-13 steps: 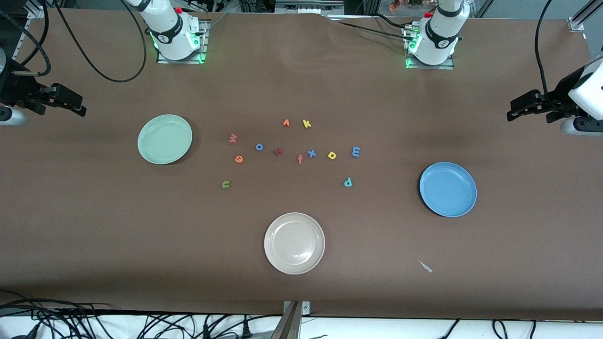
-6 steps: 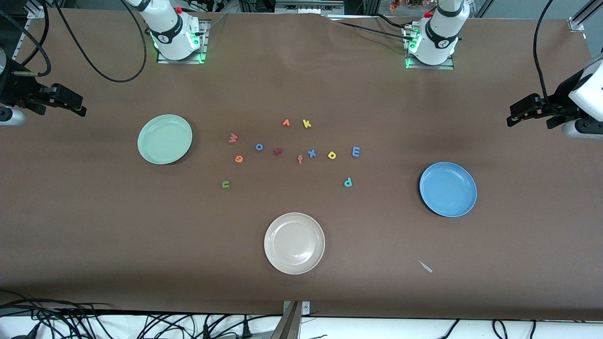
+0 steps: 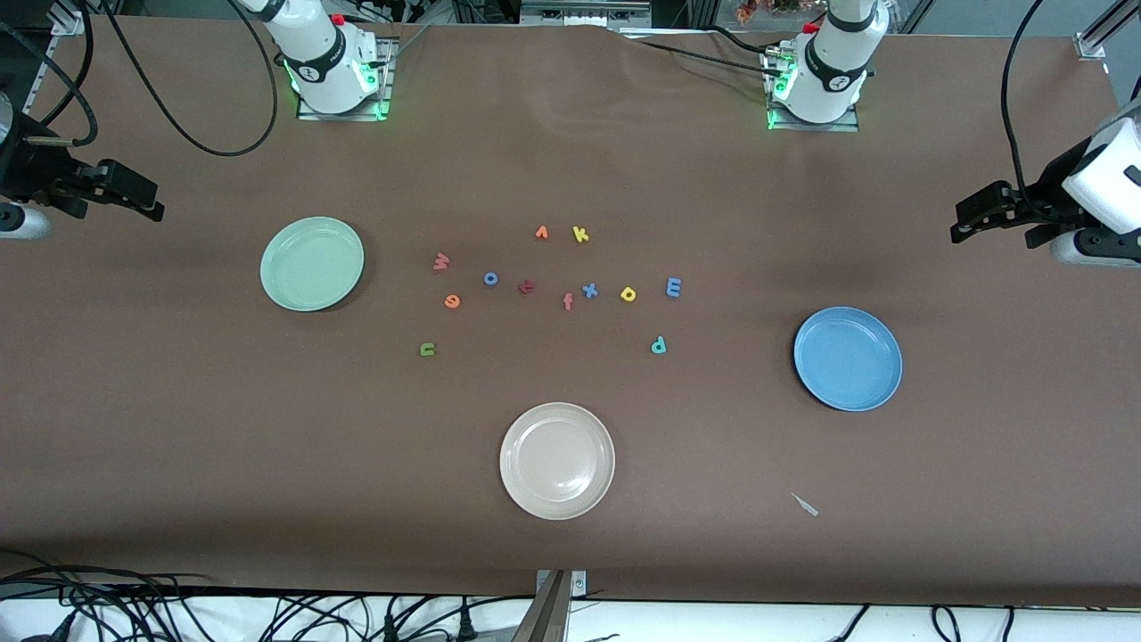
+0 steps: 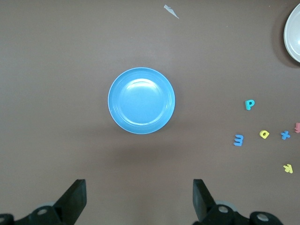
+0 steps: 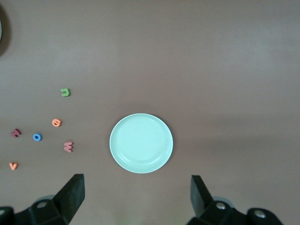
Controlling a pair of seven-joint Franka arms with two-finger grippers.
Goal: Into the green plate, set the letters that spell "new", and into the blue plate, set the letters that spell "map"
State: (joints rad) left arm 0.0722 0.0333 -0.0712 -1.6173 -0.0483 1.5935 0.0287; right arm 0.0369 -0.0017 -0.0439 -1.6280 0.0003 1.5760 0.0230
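1. Brown cloth-covered table (image 3: pixel 178 428): carries three plates and a scatter of small foam letters at its middle.
2. Left gripper (image 3: pixel 967 217): raised over the left arm's end of the table, above bare cloth. In the left wrist view its fingers (image 4: pixel 75 199) stand wide apart with nothing between them.
3. Right gripper (image 3: pixel 147 201): raised over the right arm's end of the table. Its fingers (image 5: pixel 72 194) are likewise spread wide and hold nothing.
4. Round beige plate with raised rim (image 3: pixel 557 510): nearest the front camera, empty.
5. Round mid-blue plate with raised rim (image 3: pixel 848 403): toward the left arm's end, empty.
6. Round pale mint-green plate with raised rim (image 3: pixel 312 303): toward the right arm's end, empty.
7. Letters for "new", all on the cloth between the green plate and the table's middle:
   - salmon-red foam w (image 3: pixel 441 261);
   - orange foam e (image 3: pixel 452 301);
   - green foam n (image 3: pixel 428 349), nearest the front camera of the three.
8. Letters for "map", all on the cloth toward the blue plate:
   - blue foam m (image 3: pixel 674 287);
   - yellow foam a (image 3: pixel 628 294), just beside a blue foam x (image 3: pixel 589 290);
   - teal foam p (image 3: pixel 659 345).
9. Other letters: yellow foam k (image 3: pixel 580 234), orange foam v (image 3: pixel 541 233), blue foam o (image 3: pixel 490 278), dark red foam t (image 3: pixel 527 286), salmon foam f (image 3: pixel 568 302).
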